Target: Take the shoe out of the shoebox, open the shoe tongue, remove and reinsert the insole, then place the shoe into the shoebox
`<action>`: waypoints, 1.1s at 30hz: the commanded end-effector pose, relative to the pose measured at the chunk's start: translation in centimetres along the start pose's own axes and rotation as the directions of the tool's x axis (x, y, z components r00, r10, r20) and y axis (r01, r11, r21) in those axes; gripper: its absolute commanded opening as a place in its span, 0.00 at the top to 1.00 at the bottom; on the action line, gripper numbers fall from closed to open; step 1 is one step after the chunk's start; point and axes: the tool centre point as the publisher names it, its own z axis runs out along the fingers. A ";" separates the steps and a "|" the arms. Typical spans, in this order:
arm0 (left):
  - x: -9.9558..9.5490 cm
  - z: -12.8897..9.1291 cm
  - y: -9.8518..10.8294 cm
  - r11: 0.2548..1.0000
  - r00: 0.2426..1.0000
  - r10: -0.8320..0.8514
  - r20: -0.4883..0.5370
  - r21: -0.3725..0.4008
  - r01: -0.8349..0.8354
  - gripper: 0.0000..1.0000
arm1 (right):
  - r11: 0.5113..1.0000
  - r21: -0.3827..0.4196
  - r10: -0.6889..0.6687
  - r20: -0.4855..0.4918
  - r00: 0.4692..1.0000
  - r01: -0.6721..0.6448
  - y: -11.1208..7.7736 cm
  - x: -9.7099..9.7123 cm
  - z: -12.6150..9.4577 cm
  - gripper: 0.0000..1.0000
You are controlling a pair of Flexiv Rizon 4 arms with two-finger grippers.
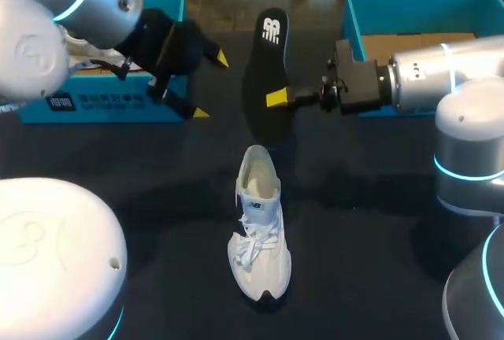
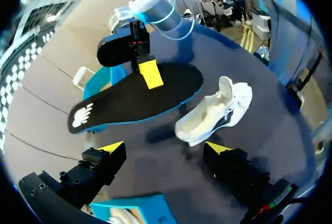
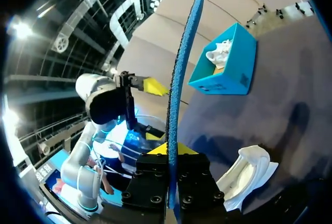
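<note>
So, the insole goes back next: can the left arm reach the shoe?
Probably yes: the left pincer is open and empty, with nothing between it and the shoe; the right pincer holds the insole aloft.

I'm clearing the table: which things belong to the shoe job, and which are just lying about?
Job: white shoe; black insole in right gripper; open left gripper; blue box holding another white shoe.
Spare: other blue box, perhaps its lid.
</note>
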 end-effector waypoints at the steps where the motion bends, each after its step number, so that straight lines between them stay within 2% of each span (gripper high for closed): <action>1: 1.6 0.2 0.0 0.994 0.993 -0.100 -0.057 -0.049 0.097 0.00 | 0.999 -0.027 -0.034 -0.001 0.999 0.034 -0.7 -0.6 0.1 1.00; 4: 3.3 0.0 0.3 0.982 0.980 -0.184 -0.074 -0.061 0.180 0.00 | 0.996 -0.045 -0.074 -0.032 0.997 0.073 -1.0 -1.0 -0.2 1.00; 5: 3.9 0.1 0.4 0.972 0.976 -0.211 -0.060 -0.118 0.203 0.00 | 0.996 -0.040 -0.078 -0.039 0.996 0.077 -1.1 -1.3 -0.2 1.00; 6: 4.4 0.1 0.5 0.940 0.967 -0.254 -0.024 -0.241 0.241 0.00 | 0.997 -0.023 -0.073 -0.076 0.994 0.072 -1.2 -1.6 -0.2 1.00; 17: 4.4 0.1 0.5 0.940 0.967 -0.254 -0.024 -0.241 0.241 0.00 | 0.997 -0.023 -0.073 -0.076 0.994 0.072 -1.2 -1.6 -0.2 1.00; 19: 4.1 1.3 1.0 0.941 0.954 -0.294 -0.065 -0.194 0.277 0.00 | 0.997 -0.029 -0.076 -0.098 0.992 0.073 -1.3 -2.0 0.0 1.00; 22: 4.2 3.2 2.2 0.943 0.940 -0.319 -0.118 -0.141 0.302 0.00 | 0.993 -0.066 -0.105 -0.086 0.991 0.099 -1.8 -3.6 0.4 1.00; 23: 4.4 3.5 2.4 0.949 0.937 -0.313 -0.152 -0.094 0.302 0.00 | 0.991 -0.076 -0.117 -0.087 0.989 0.110 -1.9 -3.9 0.4 1.00; 24: 4.5 4.0 2.6 0.947 0.929 -0.320 -0.185 -0.083 0.310 0.00 | 0.988 -0.089 -0.130 -0.085 0.988 0.122 -2.0 -4.2 0.5 1.00; 26: 4.7 4.6 2.7 0.947 0.925 -0.322 -0.201 -0.091 0.309 0.00 | 0.986 -0.096 -0.141 -0.082 0.987 0.133 -2.2 -4.5 0.6 1.00; 33: 4.7 4.6 2.7 0.947 0.925 -0.322 -0.201 -0.091 0.309 0.00 | 0.986 -0.096 -0.141 -0.082 0.987 0.133 -2.2 -4.5 0.6 1.00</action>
